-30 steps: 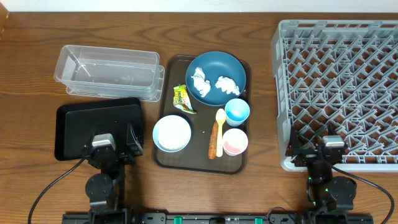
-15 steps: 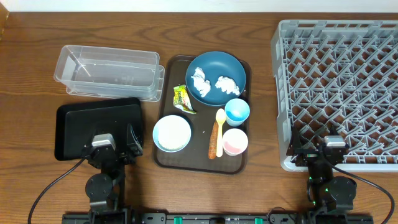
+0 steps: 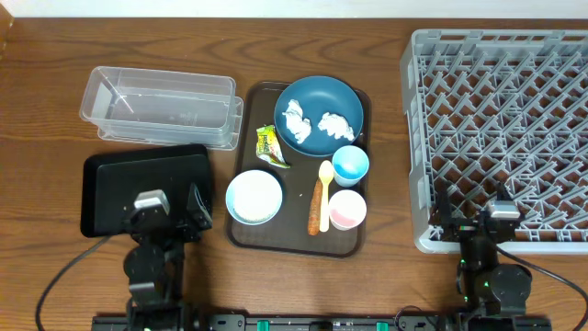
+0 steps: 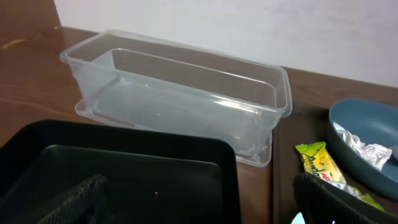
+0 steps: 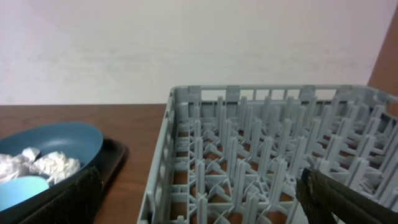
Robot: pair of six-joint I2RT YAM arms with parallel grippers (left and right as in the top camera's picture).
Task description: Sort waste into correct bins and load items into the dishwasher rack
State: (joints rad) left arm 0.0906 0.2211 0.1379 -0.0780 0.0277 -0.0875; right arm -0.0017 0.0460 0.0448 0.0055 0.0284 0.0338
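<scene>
holding left gripper [image 3: 165,199] wide open, black bin [image 3: 110,188] just below; holding right gripper [image 3: 472,210] wide open, dishwasher rack [image 3: 501,101] just ahead.

The dark brown wooden table [image 3: 46,119] shows a smooth, grained, lightly satin finish. The clear rectangular plastic tub [image 3: 158,108] is glossy and see-through; the shallow black plastic bin [image 3: 119,179] looks matt. The large grey plastic lattice crate [image 3: 496,110] is dull and moulded. The dark blue round plate [image 3: 322,92] is smooth with a soft sheen, the crumpled white tissues [image 3: 338,124] soft creased paper, the green-yellow snack wrapper [image 3: 269,144] shiny film, and the flat brown tray [image 3: 296,210] matt.
</scene>
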